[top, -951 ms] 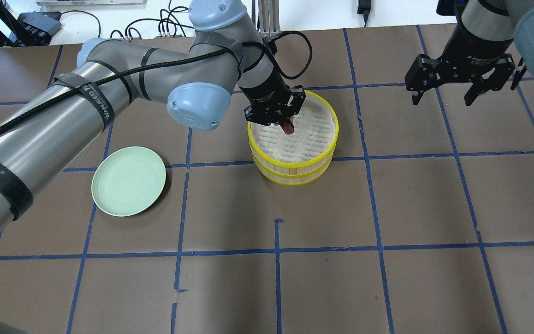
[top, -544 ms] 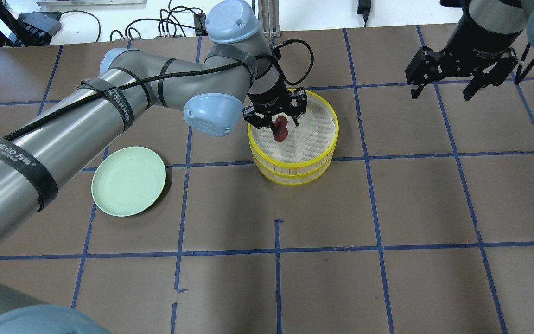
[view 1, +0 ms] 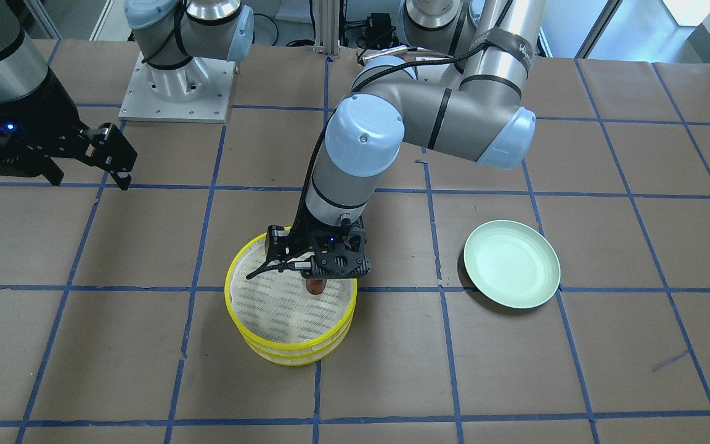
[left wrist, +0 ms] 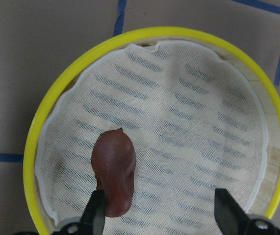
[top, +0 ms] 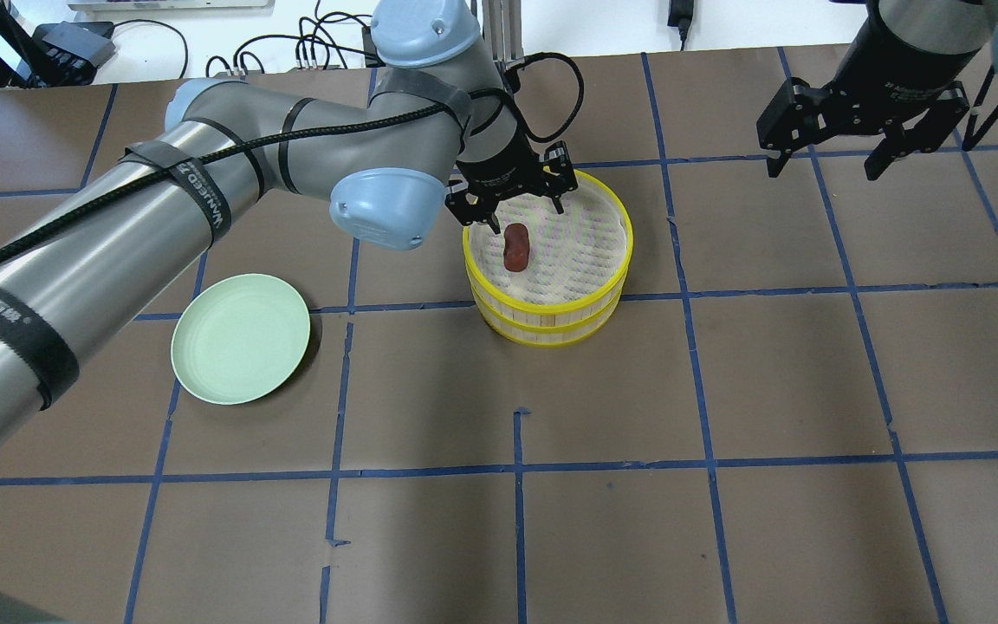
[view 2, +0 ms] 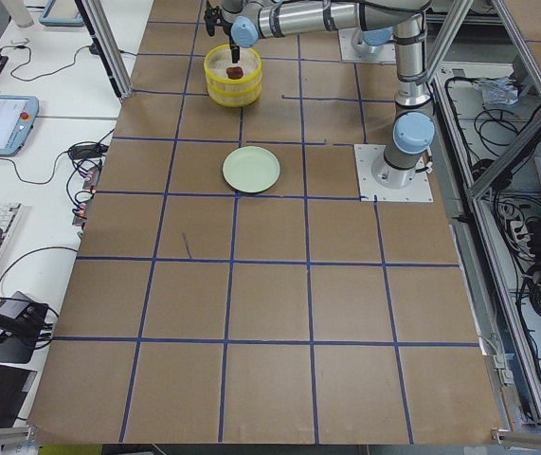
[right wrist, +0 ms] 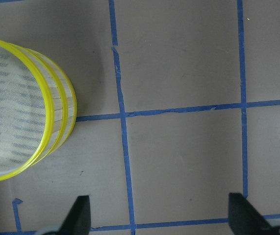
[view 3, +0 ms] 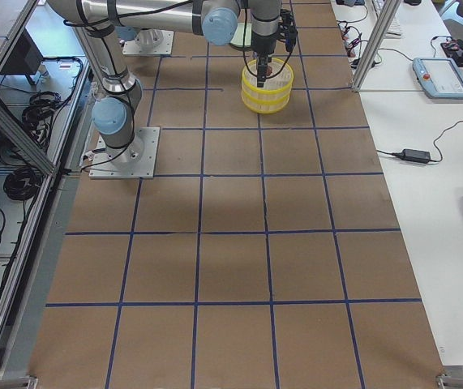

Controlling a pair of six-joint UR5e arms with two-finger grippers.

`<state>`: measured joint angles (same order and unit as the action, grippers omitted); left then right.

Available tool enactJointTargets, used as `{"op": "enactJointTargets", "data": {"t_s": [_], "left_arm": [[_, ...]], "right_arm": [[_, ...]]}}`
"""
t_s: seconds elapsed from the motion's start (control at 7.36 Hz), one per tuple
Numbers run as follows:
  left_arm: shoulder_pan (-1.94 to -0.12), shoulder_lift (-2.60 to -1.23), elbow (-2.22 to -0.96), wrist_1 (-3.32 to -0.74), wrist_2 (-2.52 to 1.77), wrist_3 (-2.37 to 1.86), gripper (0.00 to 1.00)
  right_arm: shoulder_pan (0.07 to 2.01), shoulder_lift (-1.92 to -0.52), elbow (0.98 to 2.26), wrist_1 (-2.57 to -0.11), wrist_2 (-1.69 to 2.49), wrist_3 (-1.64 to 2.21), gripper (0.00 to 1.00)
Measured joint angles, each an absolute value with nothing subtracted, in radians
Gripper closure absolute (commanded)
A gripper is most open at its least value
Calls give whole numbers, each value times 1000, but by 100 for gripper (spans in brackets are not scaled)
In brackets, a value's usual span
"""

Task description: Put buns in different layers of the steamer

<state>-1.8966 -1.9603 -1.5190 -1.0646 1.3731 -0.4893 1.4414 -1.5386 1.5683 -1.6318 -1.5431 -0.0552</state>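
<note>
Nearest you, the green plate sits bare, well apart from the steamer.

Next out, the two layers are stacked: top layer seated on the lower layer. The inside of the lower one is hidden, so you cannot confirm the white bun from here.

The reddish-brown bun lies on the mesh liner of the top layer, off-centre, near the rim on the robot's left side.

The left gripper hangs just above it with jaws wide and nothing clamped. In the wrist view one of the fingers overlaps the bun's end; whether it touches cannot be told.

Farthest, the right gripper hovers over bare table, jaws wide and empty.

Risks to watch:
- If that finger is in contact, a slanted retreat may nudge or roll the bun toward the rim. Lift straight up.
- The liner edge looks loose and wrinkled, so a low fingertip could snag it and drag the bun.
- A sideways bump on the rim could shift the top layer off the lower one.
</note>
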Motion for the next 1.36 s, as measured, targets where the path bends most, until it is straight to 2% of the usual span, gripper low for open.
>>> {"op": "enactJointTargets", "data": {"t_s": [0.41, 0.82, 1.09, 1.36], "left_arm": [[-1768, -1810, -1537, -1274, 1456, -297, 1], [-1608, -1632, -1521, -1586, 1508, -55, 0], [-1586, -1599, -1509, -1624, 1530, -61, 0], [-1587, -1619, -1505, -1562, 1532, -72, 0]], "right_arm": [[1456, -1535, 1547, -1633, -1542, -54, 0], [1523, -1493, 1476, -1586, -1547, -50, 0], [1531, -1453, 1407, -1502, -1547, -49, 0], [1560, -1442, 1397, -1473, -1554, -46, 0]]}}
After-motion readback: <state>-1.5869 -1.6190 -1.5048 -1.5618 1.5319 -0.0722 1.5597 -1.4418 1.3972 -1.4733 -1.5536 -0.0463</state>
